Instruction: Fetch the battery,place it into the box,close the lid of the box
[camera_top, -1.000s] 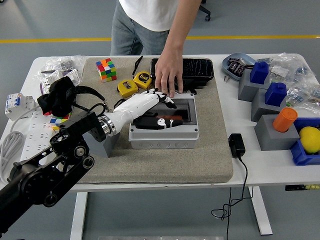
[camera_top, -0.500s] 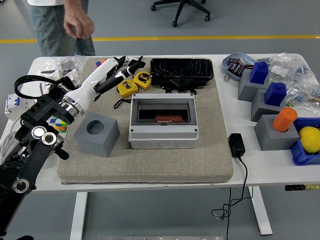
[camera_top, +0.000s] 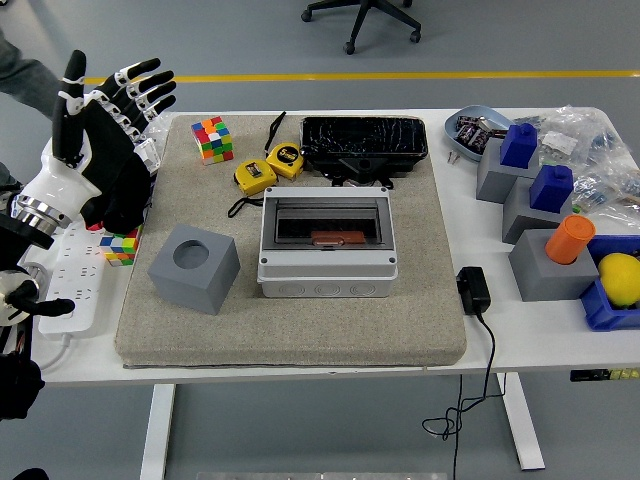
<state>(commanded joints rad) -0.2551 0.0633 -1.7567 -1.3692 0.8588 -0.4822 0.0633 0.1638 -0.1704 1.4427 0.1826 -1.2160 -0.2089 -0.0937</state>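
Left robot hand (camera_top: 105, 140) fingers spread, empty; no writing readable on box (camera_top: 327, 246).

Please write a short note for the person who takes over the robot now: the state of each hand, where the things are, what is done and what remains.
Left hand: raised over the table's left edge, fingers spread, holding nothing. Right hand: not in view.
Box: middle of the mat, front window closed.
Battery: an orange piece lies inside the box; it looks like the battery.
Lid: the see-through window of the box, shut on it.
Done: the battery seems placed.
Left: nothing.
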